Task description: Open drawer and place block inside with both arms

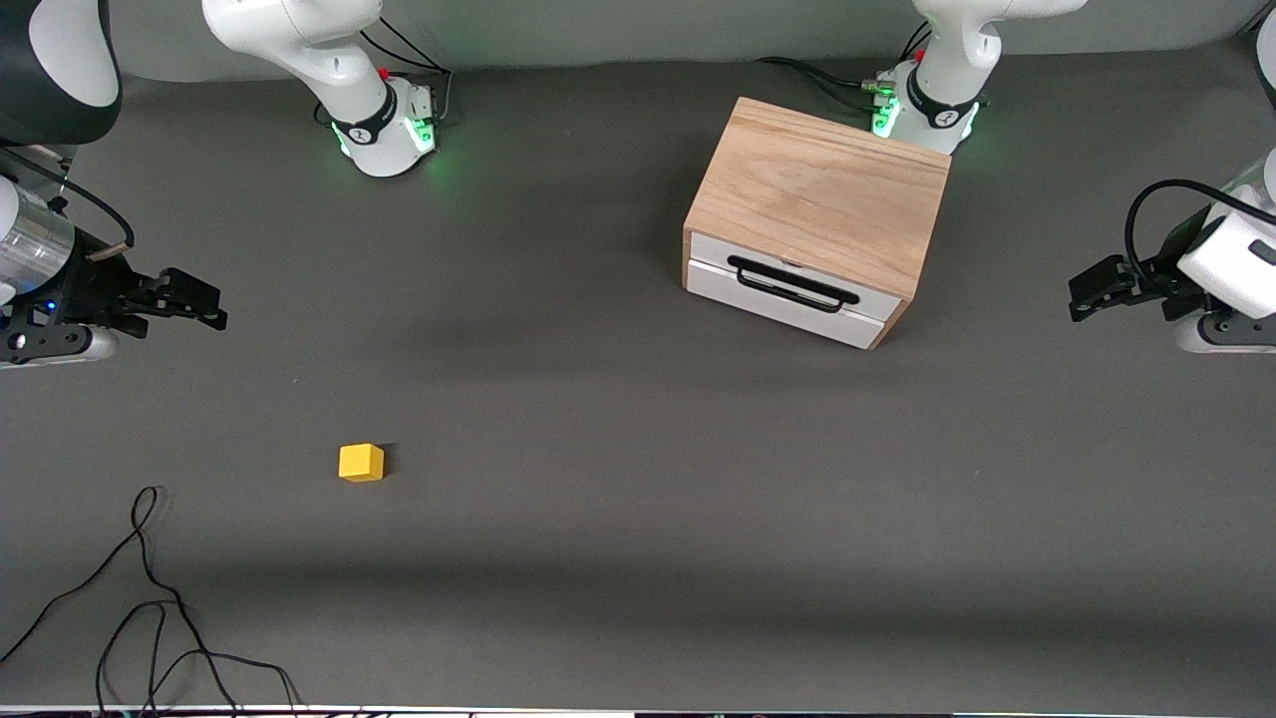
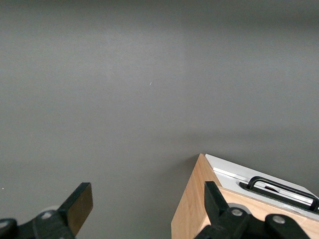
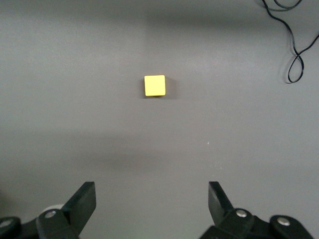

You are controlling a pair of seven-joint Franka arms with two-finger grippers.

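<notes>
The light oak cabinet [image 1: 817,199] stands toward the left arm's end of the table. Its drawer [image 1: 793,294] with white front and black bar handle [image 1: 793,283] is shut. The cabinet's corner and handle show in the left wrist view [image 2: 199,209]. The yellow block [image 1: 361,463] lies on the grey table, nearer the front camera, toward the right arm's end; it shows in the right wrist view [image 3: 154,85]. My left gripper [image 1: 1082,299] is open and empty, in the air beside the cabinet. My right gripper [image 1: 214,304] is open and empty, over the table's right-arm end.
A loose black cable [image 1: 150,598] lies on the table near the front edge, close to the block's end; it also shows in the right wrist view [image 3: 294,55]. The grey tabletop [image 1: 618,479] stretches between block and cabinet.
</notes>
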